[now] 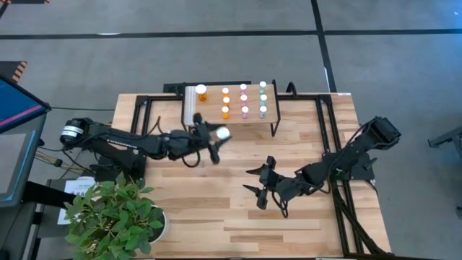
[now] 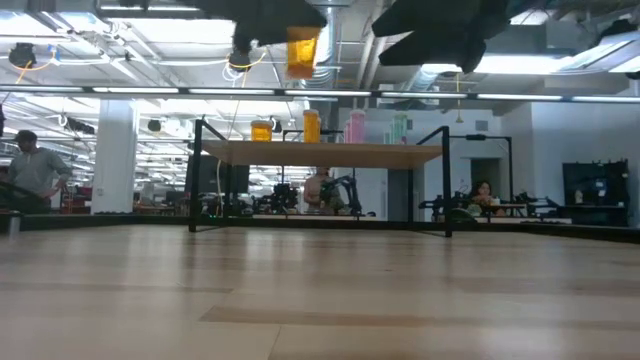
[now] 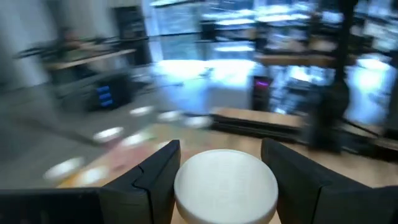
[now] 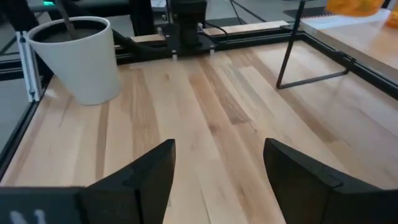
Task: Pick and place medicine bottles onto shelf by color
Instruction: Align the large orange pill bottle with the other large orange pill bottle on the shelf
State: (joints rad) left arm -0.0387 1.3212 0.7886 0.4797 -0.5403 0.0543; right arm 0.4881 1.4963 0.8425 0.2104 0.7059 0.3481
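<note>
Orange bottle sits clamped in my left hand, lifted just off the shelf's near edge. Next I must carry it over to the orange row and lower gently. My right hand waits wide open, empty, mid-tabletop.

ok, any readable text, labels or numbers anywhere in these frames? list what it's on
None can be read.
Medicine bottles on the shelf: no label visible.
Orange bottle in the left gripper: no print visible.
White plant pot: plain.
Room beyond the table: blurred, no legible signs.
</note>
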